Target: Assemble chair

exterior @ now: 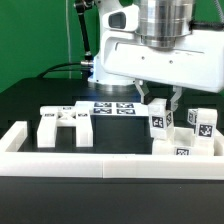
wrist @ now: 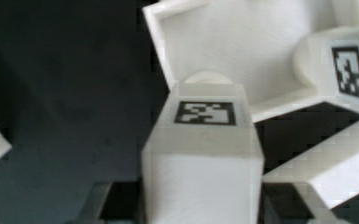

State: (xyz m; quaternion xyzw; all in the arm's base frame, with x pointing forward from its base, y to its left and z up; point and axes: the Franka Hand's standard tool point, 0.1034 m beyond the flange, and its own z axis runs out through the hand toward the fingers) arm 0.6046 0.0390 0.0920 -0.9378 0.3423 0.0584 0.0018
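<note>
In the exterior view my gripper [exterior: 158,108] hangs over the table's right part, its two fingers on either side of an upright white chair bar [exterior: 157,123] with a black-and-white tag. The wrist view shows the same tagged bar [wrist: 202,140] running up between the dark fingers [wrist: 115,203], gripper [wrist: 197,206] shut on it. Behind the bar lies a white slab part [wrist: 229,45]. A second tagged piece [wrist: 343,72] stands beside it. On the exterior view's left sits a white frame-like chair part [exterior: 62,124].
The marker board [exterior: 112,108] lies flat behind the parts. Tagged white blocks [exterior: 201,126] stand at the exterior view's right, and another [exterior: 181,151] sits near the front. A long white border rail [exterior: 100,160] runs along the front and turns up at both ends.
</note>
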